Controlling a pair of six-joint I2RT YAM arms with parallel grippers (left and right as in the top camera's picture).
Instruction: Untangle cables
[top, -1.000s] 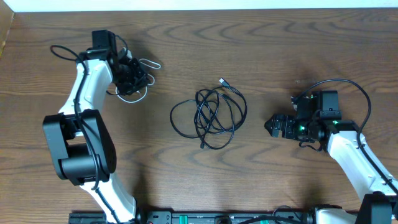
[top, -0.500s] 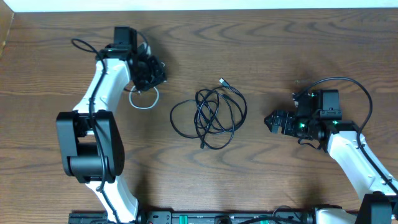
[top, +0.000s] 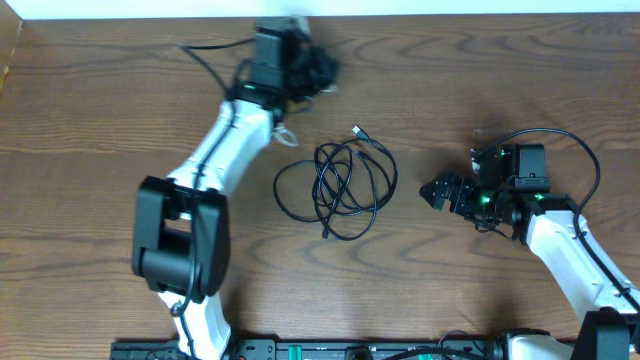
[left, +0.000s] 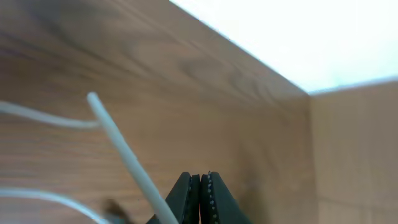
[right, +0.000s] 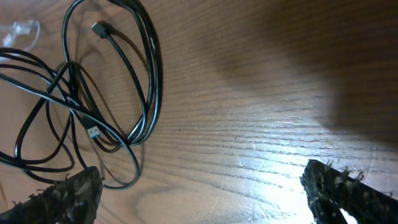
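The long black cable (top: 340, 185) lies in a loose coil at the table's middle, one plug end (top: 357, 130) pointing to the far side. It also fills the top left of the right wrist view (right: 143, 68). The white cable (top: 285, 132) hangs from my left gripper (top: 318, 68), which is shut near the table's far edge. In the left wrist view the white cable (left: 124, 155) runs past the closed jaws (left: 200, 186). My right gripper (top: 435, 190) is open and empty, low over the table to the right of the black coil (right: 211, 199).
The wooden table (top: 480, 80) ends at a white strip along its far edge (top: 450, 8), close behind my left gripper. A thick black robot wire (top: 560, 135) loops over my right arm.
My left arm has swung from the far left to the far middle of the table, carrying the white cable with it. The black coil and my right arm have stayed almost still.
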